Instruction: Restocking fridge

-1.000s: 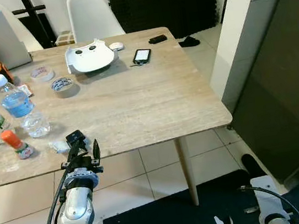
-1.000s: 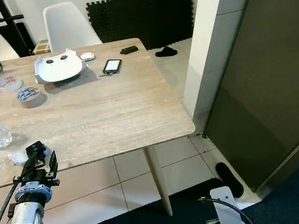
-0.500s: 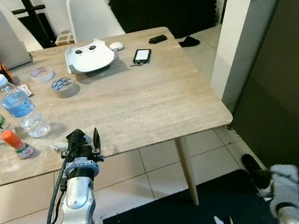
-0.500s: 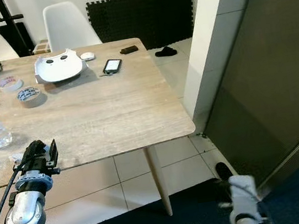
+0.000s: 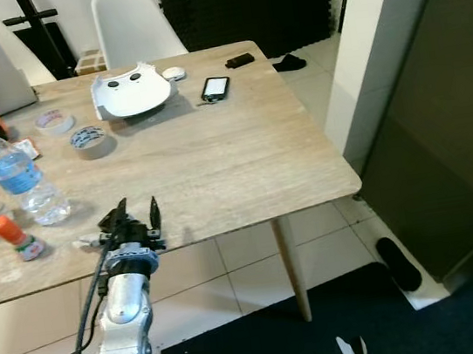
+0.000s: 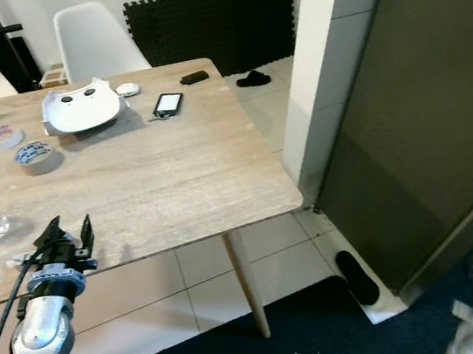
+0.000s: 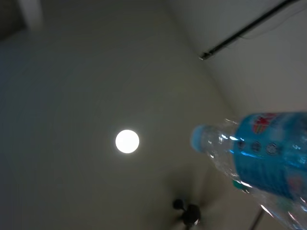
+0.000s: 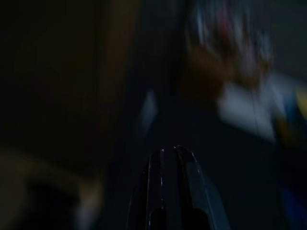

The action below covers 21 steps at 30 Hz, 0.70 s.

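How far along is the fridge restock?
Nothing done yet: the water bottle stands on the table and the dark fridge door is closed. In hand: left gripper, open, at the table edge near the bottle. Left: grasp, carry, open, stock.

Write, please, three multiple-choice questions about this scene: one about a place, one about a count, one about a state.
1. Where does the smartphone lie?
A. on the table, near its far edge
B. on the floor
C. on the white chair

2. How many tape rolls lie on the table?
A. one
B. two
C. four

3. How are the fingers of the left gripper?
A. shut on the blue-label bottle
B. open, holding nothing
C. shut on the phone

Answers:
1 A, the phone rests on the wood beside the white shell-shaped object.
2 B, one pale roll and one grey roll are there.
3 B, the two black fingers stand apart at the near table edge.
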Tool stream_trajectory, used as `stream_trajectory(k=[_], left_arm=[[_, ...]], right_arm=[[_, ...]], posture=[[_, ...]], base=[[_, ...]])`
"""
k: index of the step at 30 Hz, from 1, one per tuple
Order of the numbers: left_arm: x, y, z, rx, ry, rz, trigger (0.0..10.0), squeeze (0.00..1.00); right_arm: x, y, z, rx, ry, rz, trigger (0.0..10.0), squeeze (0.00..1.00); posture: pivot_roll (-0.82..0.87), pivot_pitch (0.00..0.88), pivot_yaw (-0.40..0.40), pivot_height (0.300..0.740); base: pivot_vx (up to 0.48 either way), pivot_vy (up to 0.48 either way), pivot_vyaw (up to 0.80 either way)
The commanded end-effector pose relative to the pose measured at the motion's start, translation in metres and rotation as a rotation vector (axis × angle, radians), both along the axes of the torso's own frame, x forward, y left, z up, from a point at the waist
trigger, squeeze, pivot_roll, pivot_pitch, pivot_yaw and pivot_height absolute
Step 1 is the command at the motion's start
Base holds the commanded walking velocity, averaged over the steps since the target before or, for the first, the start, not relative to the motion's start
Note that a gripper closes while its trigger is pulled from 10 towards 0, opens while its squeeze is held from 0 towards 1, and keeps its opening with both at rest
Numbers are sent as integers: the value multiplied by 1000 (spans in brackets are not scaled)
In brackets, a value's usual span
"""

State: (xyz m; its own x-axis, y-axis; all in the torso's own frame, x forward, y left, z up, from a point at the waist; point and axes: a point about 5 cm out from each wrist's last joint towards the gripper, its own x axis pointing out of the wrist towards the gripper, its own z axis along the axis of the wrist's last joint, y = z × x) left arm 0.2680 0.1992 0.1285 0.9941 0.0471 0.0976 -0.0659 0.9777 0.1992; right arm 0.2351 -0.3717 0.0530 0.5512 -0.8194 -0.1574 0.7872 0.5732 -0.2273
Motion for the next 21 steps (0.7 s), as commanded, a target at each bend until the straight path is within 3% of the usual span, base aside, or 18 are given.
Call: stream_trajectory(k=[1,2,3,5,8,11,13,14,18,19,21], left_arm=[[0,0,-4,1,21,1,10000,0],[0,0,-4,1,21,1,10000,0],[1,-1,-4,1,18,-1,10000,0],[2,-2,-3,0,14,-4,10000,0],[2,-3,-3,0,12,-4,10000,0],[6,-5,5,4,-16,-13,10000,0],[8,-6,10,15,-35,-19,10000,0],[8,-6,10,15,-35,-19,10000,0],[13,-9,22,39,-83,-31,10000,0],[13,-9,22,39,-83,-31,10000,0],[15,-11,28,32,-103,-34,10000,0]], right_arm=[[22,9,23,-83,-79,101,10000,0],[22,9,23,-83,-79,101,10000,0],[41,22,44,-120,-166,192,10000,0],[61,42,68,-153,-272,315,10000,0],[66,48,74,-155,-298,350,10000,0],[88,112,84,-108,-386,603,10000,4],[91,139,83,-57,-408,689,10000,0],[91,139,83,-57,-408,689,10000,0],[83,178,70,4,-382,784,10000,0],[83,178,70,4,-382,784,10000,0],[76,193,67,28,-379,809,10000,0]], posture=[[58,52,-34,740],[58,52,-34,740],[55,52,-36,740],[55,51,-36,740],[55,52,-36,740],[60,56,-36,740],[61,59,-38,740],[61,59,-38,740],[64,64,-48,740],[64,64,-48,740],[62,64,-50,740]], base=[[0,0,0],[0,0,0],[0,0,0],[0,0,0],[0,0,0],[0,0,0],[0,0,0],[0,0,0],[0,0,0],[0,0,0],[0,0,0]])
